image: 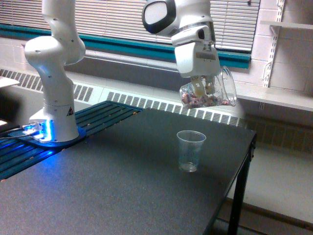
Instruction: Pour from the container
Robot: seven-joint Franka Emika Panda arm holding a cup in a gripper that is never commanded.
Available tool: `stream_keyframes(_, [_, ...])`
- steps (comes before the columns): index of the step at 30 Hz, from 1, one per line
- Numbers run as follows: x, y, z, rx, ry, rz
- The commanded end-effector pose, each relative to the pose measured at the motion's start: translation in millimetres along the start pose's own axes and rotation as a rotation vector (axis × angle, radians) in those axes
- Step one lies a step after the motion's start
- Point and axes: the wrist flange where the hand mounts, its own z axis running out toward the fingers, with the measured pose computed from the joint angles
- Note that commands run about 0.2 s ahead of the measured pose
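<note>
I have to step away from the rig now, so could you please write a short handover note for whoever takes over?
Tool: shut on the held clear cup, tipped on its side in the air, mouth toward the exterior view's right, small pieces lying along its lower wall.
Receiving cup: upright on the black table, below the held one, looks empty.
Done: cup lifted and tilted.
Left: nothing visibly poured yet; tip further over the receiving cup.
</note>
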Motion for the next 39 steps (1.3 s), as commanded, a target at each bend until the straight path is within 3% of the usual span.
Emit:
stream_keyframes(1, [-38,12,13.4,-0.076,-0.110,-0.022])
stream_keyframes(7, [-98,6,42.4,-0.176,-0.229,-0.094])
stream_keyframes(15, [-177,4,66.1,-0.312,-0.367,-0.201])
stream_keyframes(19, [-197,-13,64.6,-0.323,-0.365,-0.255])
stream_keyframes(25, [-198,-15,66.4,-0.345,-0.349,-0.268])
stream_keyframes(33, [-200,-31,65.5,-0.335,-0.332,-0.283])
stream_keyframes(39, [-206,-36,65.1,-0.350,-0.345,-0.309])
